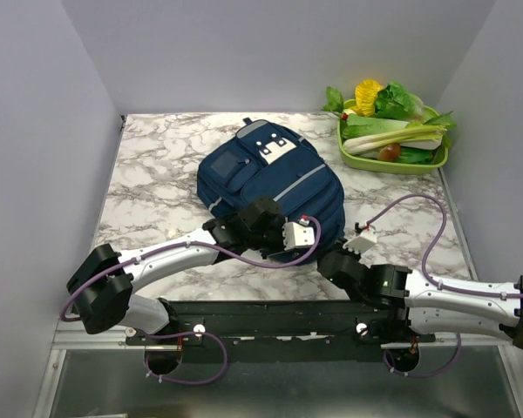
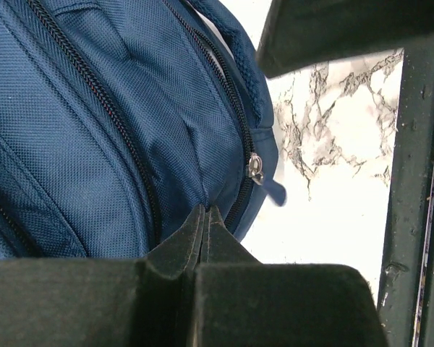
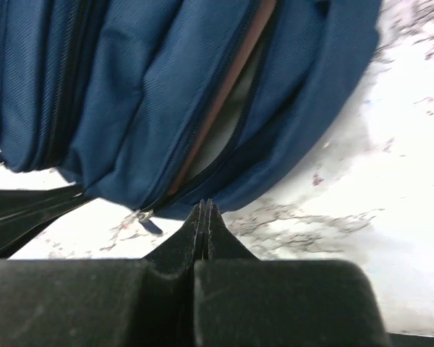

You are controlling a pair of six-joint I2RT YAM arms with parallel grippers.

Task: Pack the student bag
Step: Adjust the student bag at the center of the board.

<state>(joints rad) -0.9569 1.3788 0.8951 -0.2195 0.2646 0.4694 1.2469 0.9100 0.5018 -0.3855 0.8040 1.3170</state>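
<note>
The student bag (image 1: 270, 170), navy blue with a grey stripe and light patches, lies flat in the middle of the marble table. My left gripper (image 1: 263, 214) rests on its near edge. In the left wrist view the jaws (image 2: 205, 210) are shut, tips pressed against the fabric (image 2: 116, 123) between two zippers, beside a zipper pull (image 2: 255, 169). My right gripper (image 1: 329, 259) sits at the bag's near right corner. Its jaws (image 3: 205, 205) are shut at the bag's edge (image 3: 304, 130), below a partly open zipper showing grey lining (image 3: 228, 126). A zipper pull (image 3: 146, 219) hangs to the left.
A green tray (image 1: 441, 158) piled with leafy vegetables stands at the back right corner. Grey walls enclose the table on three sides. A black rail (image 1: 270, 315) runs along the near edge between the arm bases.
</note>
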